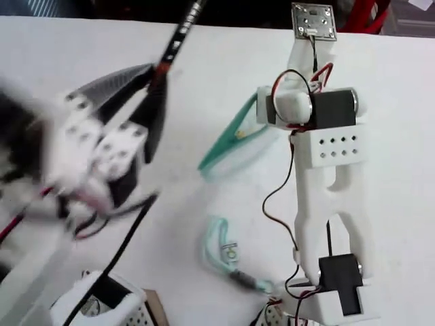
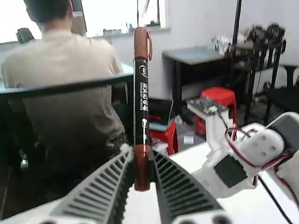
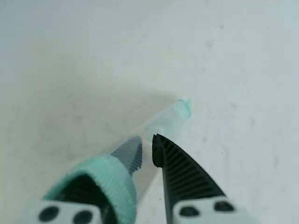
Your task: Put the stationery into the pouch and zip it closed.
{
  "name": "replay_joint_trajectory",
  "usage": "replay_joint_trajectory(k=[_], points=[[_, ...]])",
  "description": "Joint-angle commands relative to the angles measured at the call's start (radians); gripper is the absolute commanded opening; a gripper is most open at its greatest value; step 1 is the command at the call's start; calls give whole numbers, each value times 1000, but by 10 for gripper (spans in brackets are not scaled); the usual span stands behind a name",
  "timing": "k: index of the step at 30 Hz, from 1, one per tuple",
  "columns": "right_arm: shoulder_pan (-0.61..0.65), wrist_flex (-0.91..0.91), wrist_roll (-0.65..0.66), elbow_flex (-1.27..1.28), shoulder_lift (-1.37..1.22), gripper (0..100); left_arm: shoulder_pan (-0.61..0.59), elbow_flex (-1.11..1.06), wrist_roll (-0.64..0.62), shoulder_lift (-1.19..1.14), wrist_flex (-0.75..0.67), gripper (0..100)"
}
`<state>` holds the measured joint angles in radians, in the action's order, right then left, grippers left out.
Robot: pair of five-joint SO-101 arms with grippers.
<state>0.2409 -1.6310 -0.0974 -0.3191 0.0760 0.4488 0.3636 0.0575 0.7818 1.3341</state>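
A black marker (image 1: 174,42) with a red cap is lifted off the table at the left, with my left gripper (image 1: 155,76) shut on its lower end. In the left wrist view the marker (image 2: 141,93) stands upright between the ribbed fingers of the left gripper (image 2: 141,151). The translucent pouch (image 1: 234,144) with a teal edge lies mid-table, tilted. My right gripper (image 1: 262,115) is at its far-right end. In the right wrist view the right gripper (image 3: 147,142) is shut on the teal rim of the pouch (image 3: 170,119), whose far corner rests on the white table.
A teal looped strap (image 1: 219,246) with a small metal end lies on the table in front of the pouch. A small metal plate (image 1: 313,21) sits at the far edge. Cables trail from both arms. The right arm (image 2: 243,163) stands well to the right of the marker.
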Motion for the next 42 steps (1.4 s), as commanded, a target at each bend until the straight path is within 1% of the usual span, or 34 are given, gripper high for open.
replay_joint_trajectory(k=[1, 3, 7, 10, 11, 13, 16, 19, 22, 24, 29, 32, 35, 38, 42], points=[[41, -15, -11, 35, -8, 18, -5, -103, 8, 182, -110, 23], [41, 12, -11, 72, -8, 18, -1, -193, 8, 272, -152, 23], [33, 38, -11, 107, -5, 18, 108, -419, 26, 424, -193, 23], [18, 38, -9, 109, -5, 18, 156, -577, 130, 461, -163, 23], [10, 38, -9, 109, -5, 18, 159, -615, 137, 463, -144, 23], [-4, 38, -9, 109, -5, 18, 162, -663, 114, 464, -124, 23], [-7, 38, -9, 112, -5, 18, 163, -675, 64, 467, -127, 23], [2, 35, -9, 112, -5, 18, 163, -684, 15, 469, -169, 23], [-10, 38, -8, 112, -8, 18, 163, -675, 18, 467, -170, 23], [-41, 41, 9, 112, -15, 18, 163, -669, 81, 469, -133, 23], [-111, 74, 9, 114, -15, 18, 162, -586, 241, 463, 155, 23], [-102, 76, 9, 114, -15, 18, 162, -520, 310, 447, 319, 23], [-85, 81, 9, 115, -15, 18, 156, -453, 371, 332, 439, 23], [-85, 99, 9, 144, -7, 18, 159, -358, 367, 170, 454, 23], [-96, 124, 9, 175, -7, 18, 163, -180, 367, -35, 456, 23]])
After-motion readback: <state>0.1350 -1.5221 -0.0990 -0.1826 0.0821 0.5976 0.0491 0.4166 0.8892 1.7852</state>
